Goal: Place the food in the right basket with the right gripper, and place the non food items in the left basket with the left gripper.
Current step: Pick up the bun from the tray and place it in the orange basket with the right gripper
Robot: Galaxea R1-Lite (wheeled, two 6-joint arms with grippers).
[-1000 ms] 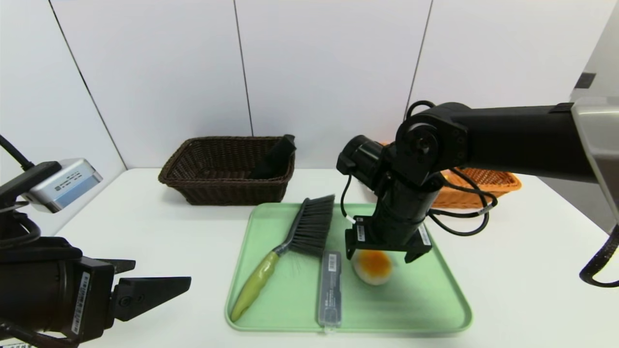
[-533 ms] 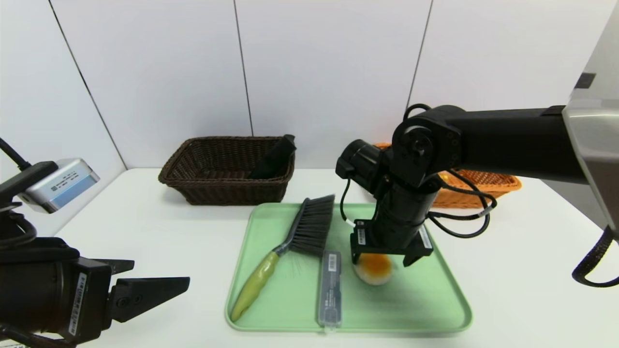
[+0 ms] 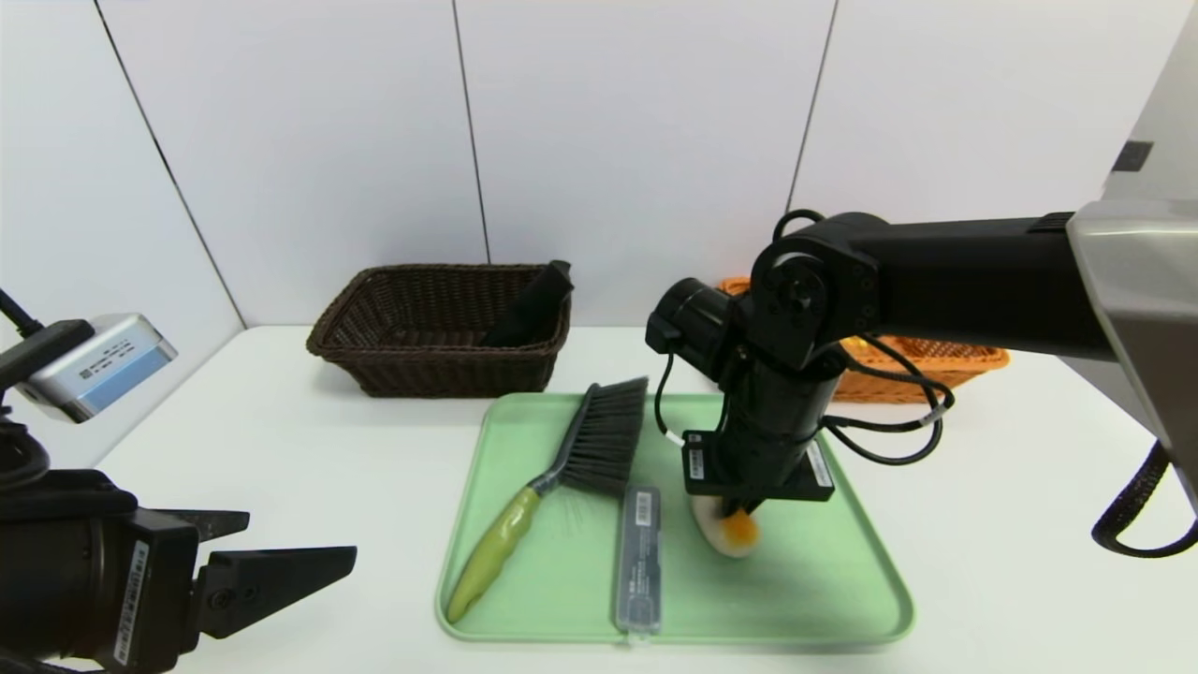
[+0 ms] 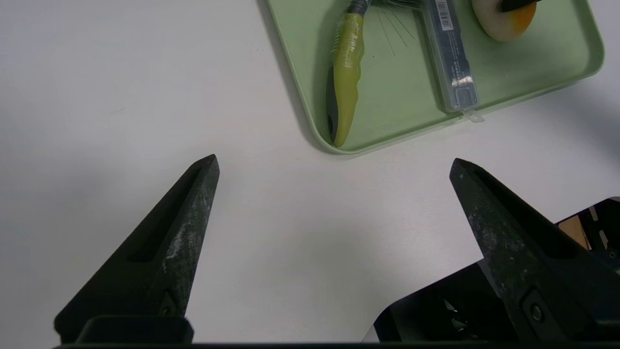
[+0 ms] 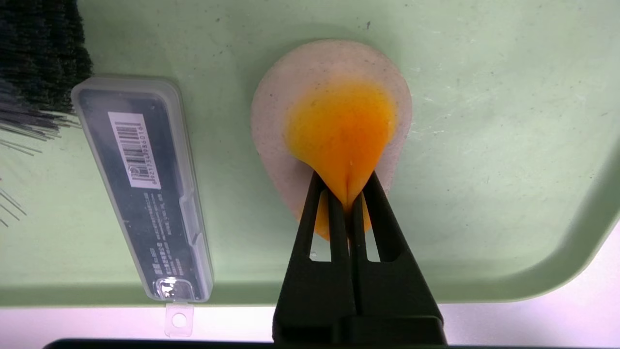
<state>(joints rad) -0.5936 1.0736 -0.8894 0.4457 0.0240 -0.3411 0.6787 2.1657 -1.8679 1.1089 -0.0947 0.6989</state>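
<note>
Left gripper (image 3: 281,562) hangs spread wide over the white table (image 3: 281,440); on the green tray (image 3: 824,599) the right gripper (image 3: 739,513) is clenched, pinching the pale toy fried egg by its orange yolk

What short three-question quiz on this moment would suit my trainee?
1. True or false: the right claw is shut on the toy fried egg.
2. What lies between the brush and the toy fried egg on the tray?
3. The left claw is: A open, off the tray; B shut on the brush.

Key: 1 true. 2 the grey case. 3 A.
</note>
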